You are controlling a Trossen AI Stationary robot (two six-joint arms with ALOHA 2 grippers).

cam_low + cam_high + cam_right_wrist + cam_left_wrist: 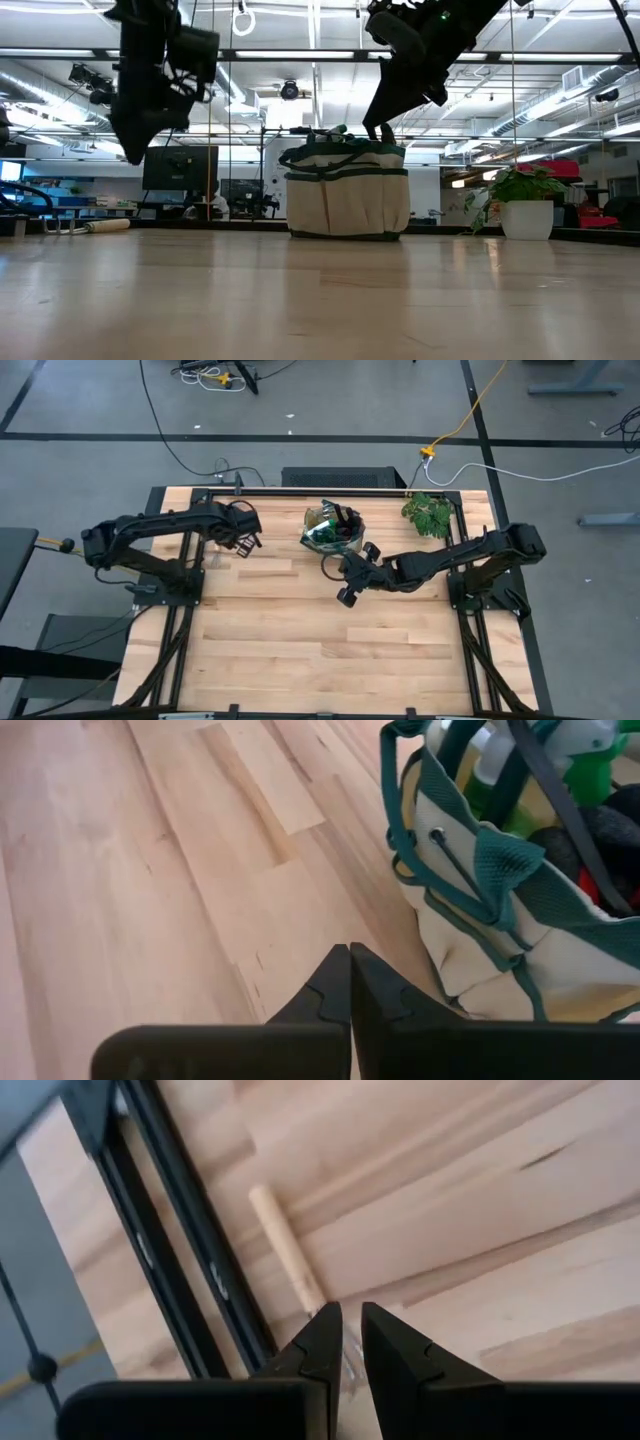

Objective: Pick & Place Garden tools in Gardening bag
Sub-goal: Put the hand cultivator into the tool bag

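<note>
The gardening bag [333, 528], beige canvas with dark green trim, stands upright at the table's far middle. The green spray bottle [590, 760] and a dark-and-red glove [600, 840] show inside it. A wooden-handled mini rake [285, 1245] lies flat on the table by the left edge frame, also low at the left in the low view [100, 226]. My left gripper [351, 1320] hangs well above the rake, pointing steeply down, its fingers a narrow gap apart with nothing between them. My right gripper [349, 955] is shut and empty, raised just on the near side of the bag.
A potted leafy plant [428, 515] stands at the table's far right corner. A black frame rail [190, 1270] runs along the left edge next to the rake. Bare wood [320, 650] covers the near half of the table.
</note>
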